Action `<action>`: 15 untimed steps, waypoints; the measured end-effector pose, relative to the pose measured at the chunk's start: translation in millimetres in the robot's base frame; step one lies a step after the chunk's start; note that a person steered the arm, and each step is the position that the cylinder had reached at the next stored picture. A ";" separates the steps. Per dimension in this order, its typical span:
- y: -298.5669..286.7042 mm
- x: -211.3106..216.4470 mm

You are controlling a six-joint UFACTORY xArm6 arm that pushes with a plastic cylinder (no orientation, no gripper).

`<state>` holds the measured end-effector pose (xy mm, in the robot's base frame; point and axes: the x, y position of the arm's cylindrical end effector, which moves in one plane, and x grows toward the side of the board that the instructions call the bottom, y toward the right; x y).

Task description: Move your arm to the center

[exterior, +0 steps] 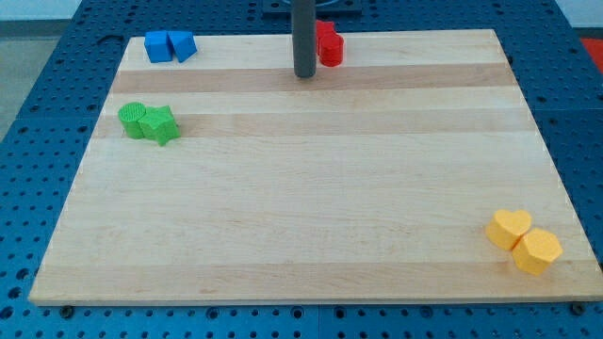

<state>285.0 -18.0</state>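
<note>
Tip of my rod (no claw fitted, so no open or closed state to tell) rests at upper centre of the table, just left of the red blocks, so the centre lies clear straight below it.

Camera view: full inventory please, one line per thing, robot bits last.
blue blocks: 2, blue, a cube and a wedge-like one touching, the view's top left corner of the board.
green blocks: 2, green, touching, left side below the blue pair; the right one looks star-shaped.
red block: at least 1, red, top edge near the middle, partly hidden behind the rod; shape unclear.
yellow blocks: 2, yellow, a heart and a hexagon-like one touching, bottom right corner.
wooden board: 1, light wood, fills most of the view.
blue pegboard table: 1, blue, around the board.
my tip: 1, dark rod end, just left of the red block, near the top edge.
</note>
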 end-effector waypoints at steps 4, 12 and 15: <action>-13.9 31.9; -78.3 63.0; -85.0 58.9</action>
<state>343.8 -103.0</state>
